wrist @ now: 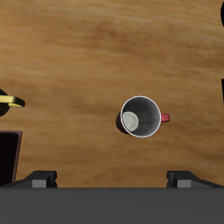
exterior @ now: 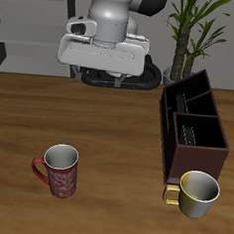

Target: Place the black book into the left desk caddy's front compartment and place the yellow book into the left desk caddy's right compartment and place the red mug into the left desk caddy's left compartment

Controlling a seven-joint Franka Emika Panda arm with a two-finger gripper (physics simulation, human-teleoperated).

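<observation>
1. Nearest the table's front edge: red mug (exterior: 61, 170) stands upright, handle pointing away from the caddy. A cream-yellow mug (exterior: 198, 193) stands along the same front strip, just at the front corner of the left desk caddy (exterior: 193, 125), touching or nearly so.
2. The caddy sits farther back than both mugs. A dark, ridged object already lies in its front cell; I judge that to be the black book (exterior: 198, 131), though it's too small to be sure. The 2 rear cells look dark; contents can't be read. Yellow book not identifiable in either view.
3. Farthest back: gripper (exterior: 114, 77) hangs high over the rear of the table, holding nothing. Only the finger bases show in the wrist view, well apart, so the fingers read as spread.
4. Key relation: the wrist view looks straight down on the red mug (wrist: 141, 117), open mouth up, handle sticking out sideways. The mug is well apart from the fingers, below and toward the front edge.
5. Judgement: next step is the red mug; come forward and descend, pinch the rim wall away from the handle. Risk: tipping the mug on closing.
</observation>
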